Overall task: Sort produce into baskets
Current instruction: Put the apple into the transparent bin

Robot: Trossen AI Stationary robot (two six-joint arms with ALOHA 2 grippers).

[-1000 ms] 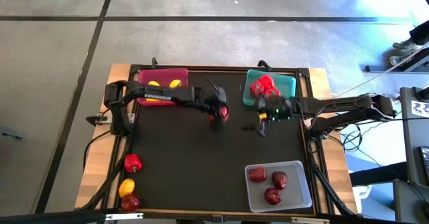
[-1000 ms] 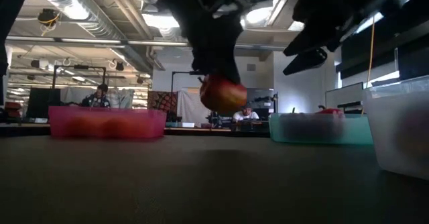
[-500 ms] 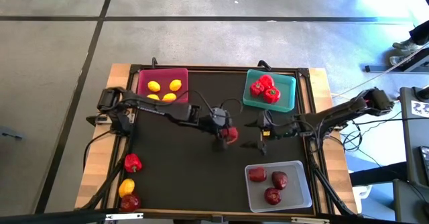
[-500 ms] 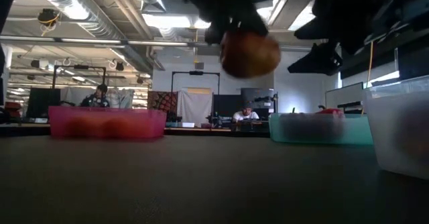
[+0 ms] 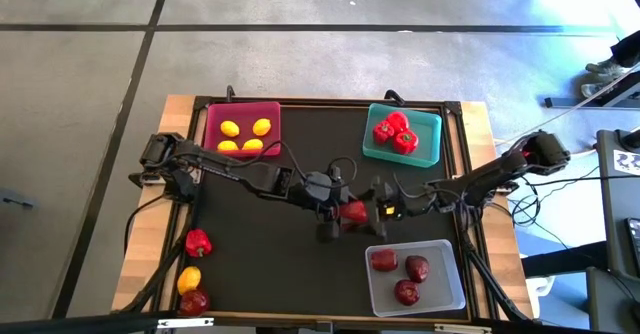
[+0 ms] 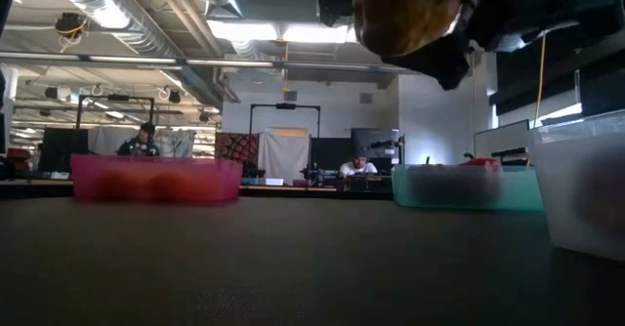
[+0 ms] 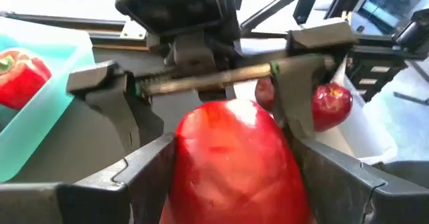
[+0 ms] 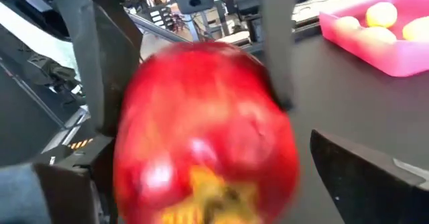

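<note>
A dark red apple (image 5: 352,212) hangs high over the middle of the black table, with my left gripper (image 5: 338,212) shut on it. My right gripper (image 5: 373,210) faces it from the table's right, open, its fingers (image 7: 303,83) standing on either side of the apple; I see no touch. The pink basket (image 5: 243,114) holds yellow lemons, the teal basket (image 5: 428,139) holds red peppers, and the clear basket (image 5: 440,284) holds three apples. In the low view the apple (image 6: 405,14) shows near the top. My left gripper pinches the apple's two opposite sides (image 7: 184,163) between its two fingers (image 7: 144,177). The fingers come from the table's left, slanting a little downward. The apple is lifted clear of the table.
A red pepper (image 5: 198,242), a yellow lemon (image 5: 188,279) and a dark red apple (image 5: 194,301) lie on the black table top at its near left. The clear basket stands just nearward of both grippers.
My left gripper has carried the apple up and toward the table's right and near edges, away from the pink basket. My right gripper has left the teal basket, swung nearward and tipped toward level, and now faces the apple.
</note>
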